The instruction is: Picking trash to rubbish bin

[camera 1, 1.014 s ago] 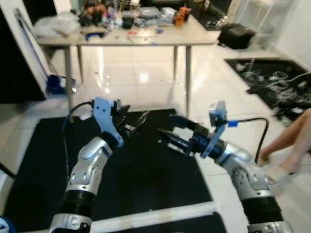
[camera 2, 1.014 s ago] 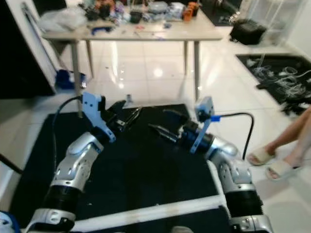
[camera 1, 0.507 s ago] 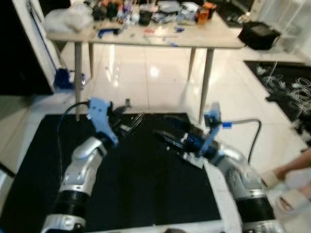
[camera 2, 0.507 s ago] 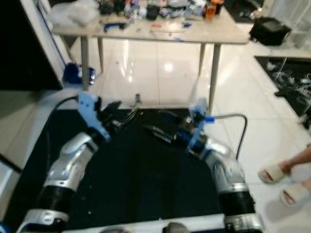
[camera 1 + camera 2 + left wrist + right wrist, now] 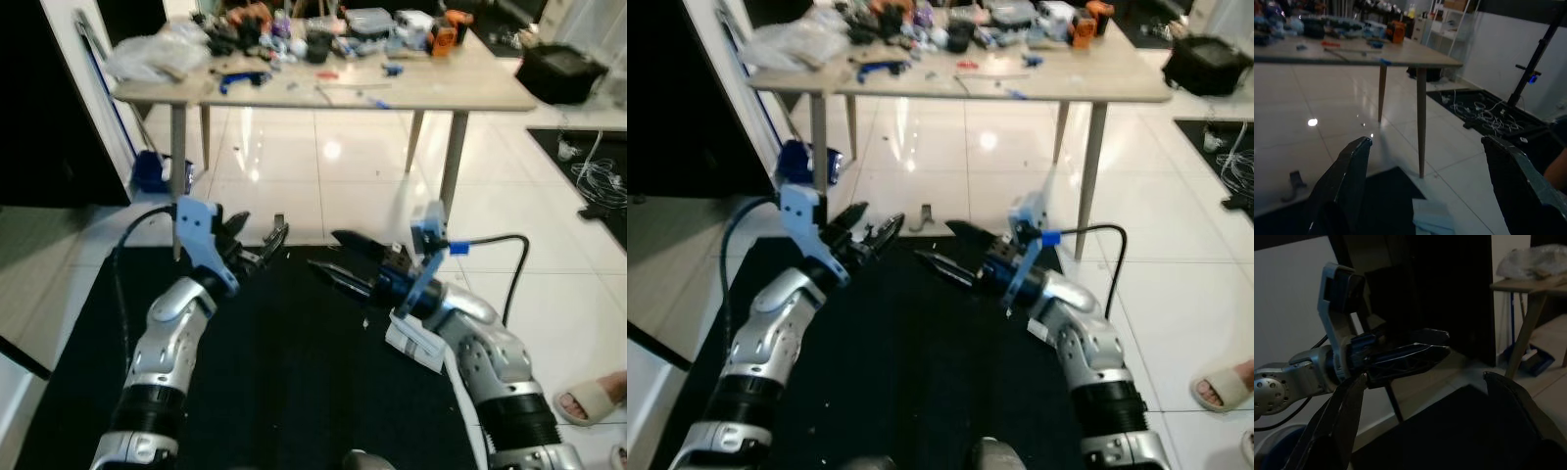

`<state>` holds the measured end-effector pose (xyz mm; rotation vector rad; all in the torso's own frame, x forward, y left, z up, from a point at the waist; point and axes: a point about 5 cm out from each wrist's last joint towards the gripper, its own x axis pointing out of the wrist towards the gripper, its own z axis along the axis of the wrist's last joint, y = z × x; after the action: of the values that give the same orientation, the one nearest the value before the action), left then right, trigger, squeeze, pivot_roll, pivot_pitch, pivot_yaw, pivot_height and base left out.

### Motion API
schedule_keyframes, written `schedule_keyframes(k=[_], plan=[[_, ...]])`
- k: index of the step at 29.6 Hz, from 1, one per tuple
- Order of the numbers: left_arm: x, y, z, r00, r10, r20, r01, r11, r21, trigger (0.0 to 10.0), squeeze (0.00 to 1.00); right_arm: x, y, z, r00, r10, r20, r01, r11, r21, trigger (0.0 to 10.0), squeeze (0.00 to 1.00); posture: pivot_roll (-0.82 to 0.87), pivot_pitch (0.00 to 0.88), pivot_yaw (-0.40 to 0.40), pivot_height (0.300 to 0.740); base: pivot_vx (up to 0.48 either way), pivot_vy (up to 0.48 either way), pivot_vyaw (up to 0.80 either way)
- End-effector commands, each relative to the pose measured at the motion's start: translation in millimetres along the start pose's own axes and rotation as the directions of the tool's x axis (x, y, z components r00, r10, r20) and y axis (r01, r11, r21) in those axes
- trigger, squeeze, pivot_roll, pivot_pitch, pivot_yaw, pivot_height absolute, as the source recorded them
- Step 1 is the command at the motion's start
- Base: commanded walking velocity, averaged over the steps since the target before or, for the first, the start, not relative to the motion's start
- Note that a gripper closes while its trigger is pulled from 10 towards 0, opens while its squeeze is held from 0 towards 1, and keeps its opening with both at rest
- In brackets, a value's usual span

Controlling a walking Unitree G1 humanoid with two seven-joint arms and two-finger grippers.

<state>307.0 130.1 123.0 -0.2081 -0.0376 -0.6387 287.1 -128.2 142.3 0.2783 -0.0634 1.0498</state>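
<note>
Both pairs of fingers stood spread and empty. The left gripper (image 5: 263,247) hung above the far edge of the black mat (image 5: 274,392), its tips pointing toward the right gripper (image 5: 341,262), which faced it from just across that edge. In the right wrist view the left gripper (image 5: 1420,350) showed with its two black fingers parted a little, nothing between them.

The likeliest piece of trash was a flat white paper or wrapper (image 5: 416,343) lying at the mat's right border, directly under the right forearm, touching neither gripper. The left wrist view caught the same pale sheet (image 5: 1432,220) on the floor between its own fingers. A small grey scrap (image 5: 924,217) lay on the tiles just beyond the mat. A round rubbish bin, white-rimmed and blue inside, could be made out at the lower left corner of the right wrist view.

Over the last second the whole scene had shifted: the cluttered table (image 5: 490,93) had come into fuller view and the person's sandalled foot (image 5: 591,401) had slid toward the right edge. The arms kept their pose, so the camera had moved, probably the robot turning or stepping. The pickup itself had not begun.
</note>
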Motion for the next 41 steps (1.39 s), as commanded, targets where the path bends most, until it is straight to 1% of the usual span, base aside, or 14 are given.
schedule_keyframes(k=[1, 41], plan=[[-3.0, 3.3, 1.3, 1.0, 0.008, 0.0, -0.008, 1.0, 0.015, 10.0, 0.0, 2.6, 2.8, -1.1, 1.0, 0.012, 0.001, -0.012, 1.0, -0.003, 9.8, 0.0, 0.0, 0.0, -0.015, 0.74, 0.48, 0.0, 0.0], [-2.6, 1.4, 0.3, 1.0, -0.015, -0.004, 0.015, 0.999, 0.039, 10.0, 0.0, 2.5, 2.3, -2.5, 1.0, 0.013, -0.003, -0.013, 1.0, 0.001, 9.3, 0.0, -0.01, 0.0, -0.019, 0.74, 0.48, 0.0, 0.0]])
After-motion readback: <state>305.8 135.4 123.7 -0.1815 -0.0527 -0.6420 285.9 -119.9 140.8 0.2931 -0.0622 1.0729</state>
